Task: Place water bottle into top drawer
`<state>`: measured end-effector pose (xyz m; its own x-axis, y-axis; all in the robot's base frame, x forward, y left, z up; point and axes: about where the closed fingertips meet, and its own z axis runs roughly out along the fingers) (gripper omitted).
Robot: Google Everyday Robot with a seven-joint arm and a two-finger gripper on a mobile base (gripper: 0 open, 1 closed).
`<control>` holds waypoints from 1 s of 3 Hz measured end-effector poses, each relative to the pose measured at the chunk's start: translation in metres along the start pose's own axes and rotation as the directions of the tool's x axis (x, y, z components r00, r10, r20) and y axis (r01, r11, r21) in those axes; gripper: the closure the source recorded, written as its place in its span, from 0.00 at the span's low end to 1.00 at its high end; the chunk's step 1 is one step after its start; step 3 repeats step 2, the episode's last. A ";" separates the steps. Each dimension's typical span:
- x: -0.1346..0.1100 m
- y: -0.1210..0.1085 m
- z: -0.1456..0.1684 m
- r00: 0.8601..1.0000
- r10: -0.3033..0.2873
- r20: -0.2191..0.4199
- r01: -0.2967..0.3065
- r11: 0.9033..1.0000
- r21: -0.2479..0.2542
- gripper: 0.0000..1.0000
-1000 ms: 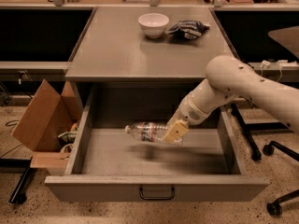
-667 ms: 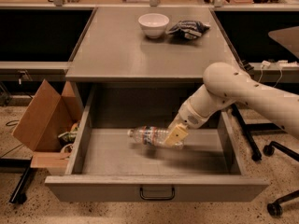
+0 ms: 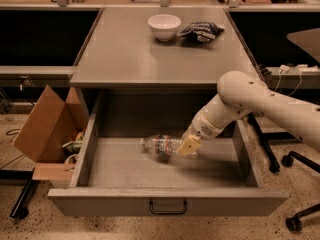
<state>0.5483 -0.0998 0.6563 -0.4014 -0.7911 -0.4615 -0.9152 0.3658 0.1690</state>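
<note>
The water bottle (image 3: 159, 144) lies on its side inside the open top drawer (image 3: 167, 202), cap pointing left, low over or on the drawer floor. My gripper (image 3: 188, 146) reaches down into the drawer from the right and is opening at the bottle's base end. Its tan fingers (image 3: 190, 145) cover that end. The drawer is pulled out wide, and its dark wire handle (image 3: 168, 207) sits at the centre of the front panel.
A white bowl (image 3: 164, 26) and a dark snack bag (image 3: 201, 30) sit at the back of the grey tabletop (image 3: 125, 54). A brown cardboard box (image 3: 47, 129) stands left of the drawer. Office chair legs (image 3: 295, 159) are at the right.
My gripper has lowered the bottle a little deeper into the drawer. It has barely moved since the last earlier frame.
</note>
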 end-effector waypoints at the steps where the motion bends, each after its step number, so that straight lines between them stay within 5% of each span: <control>1: -0.001 -0.004 -0.005 1.000 -0.003 0.023 0.002 1.000 0.016 0.11; 2: -0.003 -0.007 -0.012 0.999 -0.008 0.045 0.006 0.999 0.034 0.00; 3: -0.003 -0.007 -0.012 0.999 -0.008 0.045 0.006 0.999 0.034 0.00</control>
